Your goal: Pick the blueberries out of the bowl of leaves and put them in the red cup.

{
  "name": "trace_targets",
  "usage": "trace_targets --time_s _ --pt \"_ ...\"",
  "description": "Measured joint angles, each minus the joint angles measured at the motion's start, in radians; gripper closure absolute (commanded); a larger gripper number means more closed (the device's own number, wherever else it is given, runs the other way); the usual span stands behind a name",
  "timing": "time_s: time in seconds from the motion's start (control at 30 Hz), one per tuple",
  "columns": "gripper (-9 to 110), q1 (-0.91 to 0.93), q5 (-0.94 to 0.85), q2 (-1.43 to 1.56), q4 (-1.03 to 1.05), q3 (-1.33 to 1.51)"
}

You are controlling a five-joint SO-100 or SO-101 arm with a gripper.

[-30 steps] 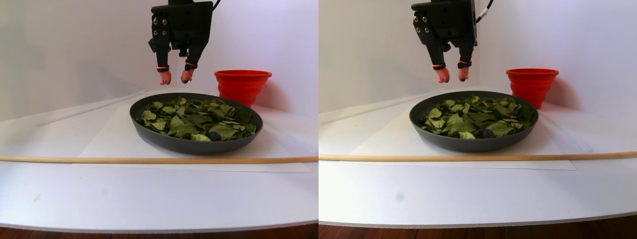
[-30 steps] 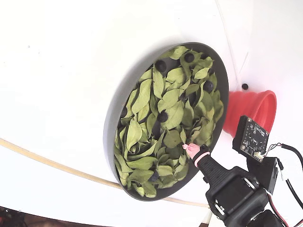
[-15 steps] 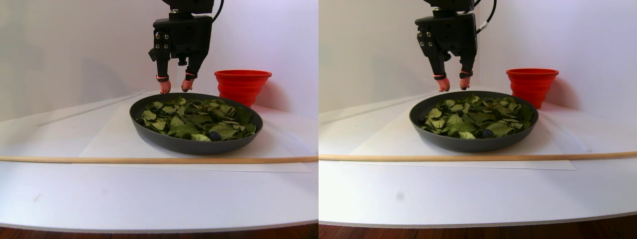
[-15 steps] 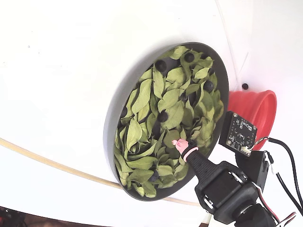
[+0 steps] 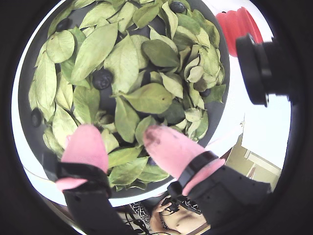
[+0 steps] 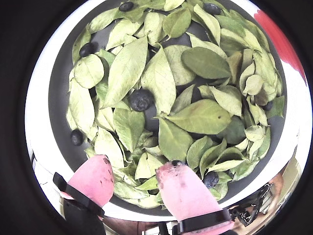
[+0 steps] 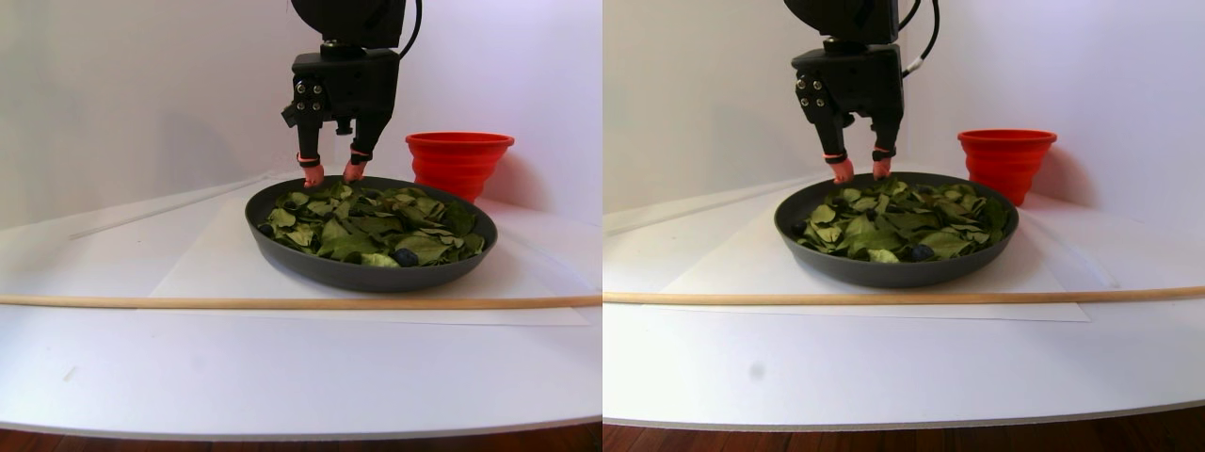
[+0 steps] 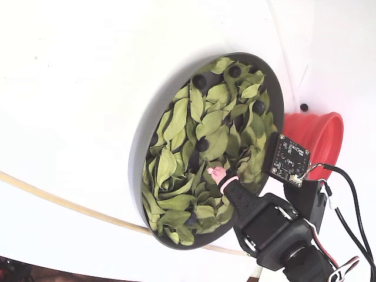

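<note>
Staged tabletop test set, likely indoors at a home or small lab

A curved white tabletop (image 7: 282, 377) meets plain white walls (image 7: 113, 94); dark wood flooring (image 7: 282, 443) shows below its edge, and a thin wooden dowel (image 7: 282, 302) lies across the white sheet (image 7: 207, 273).

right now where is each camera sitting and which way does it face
Both wrist views: on the arm, looking down past the open claw into the bowl of leaves.
Stereo pair view: low at the table edge, level, facing bowl, red cup and arm.
Fixed view: high, looking down on the bowl; arm at the bottom right.
All show the bowl.
</note>
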Motion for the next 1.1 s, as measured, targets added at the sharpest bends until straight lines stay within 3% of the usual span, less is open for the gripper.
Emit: trace_targets --time_s 1.1 --pt "84 -0.018 -0.002 -0.227 -0.149 -0.1"
